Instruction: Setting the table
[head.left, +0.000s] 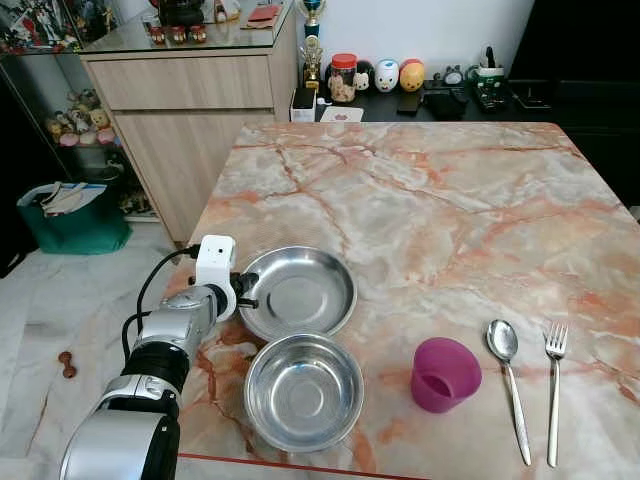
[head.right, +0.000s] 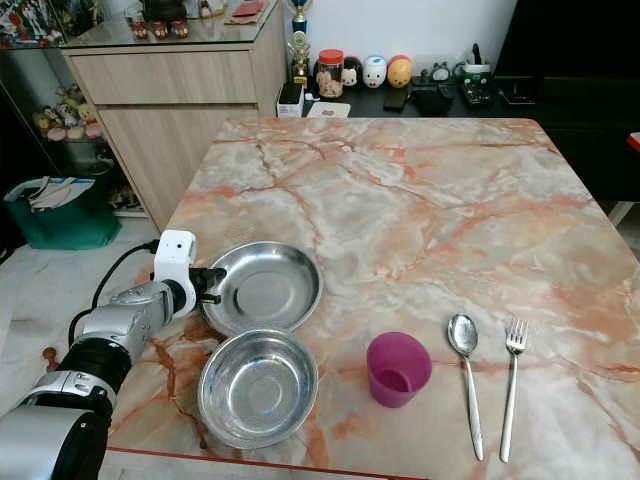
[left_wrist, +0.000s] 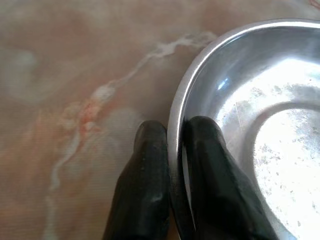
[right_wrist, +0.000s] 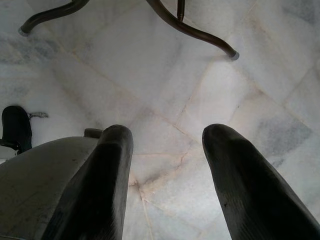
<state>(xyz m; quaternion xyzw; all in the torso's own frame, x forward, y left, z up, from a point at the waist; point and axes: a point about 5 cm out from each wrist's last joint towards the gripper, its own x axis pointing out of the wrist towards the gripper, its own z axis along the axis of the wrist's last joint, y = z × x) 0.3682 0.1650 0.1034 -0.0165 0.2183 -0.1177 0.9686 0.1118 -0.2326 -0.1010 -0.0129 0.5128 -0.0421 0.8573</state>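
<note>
Two black fingers of the left gripper (head.left: 243, 292) pinch the near-left rim of the shallow round steel plate (head.left: 298, 292), lying on the marble table (head.left: 450, 210) just behind the steel bowl (head.left: 304, 391).

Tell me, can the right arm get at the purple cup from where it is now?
Probably yes, though not at once. The right gripper hangs open over the floor, below the table. The purple cup stands upright near the table's front edge, apart from the spoon and the bowl, so nothing crowds it.
</note>
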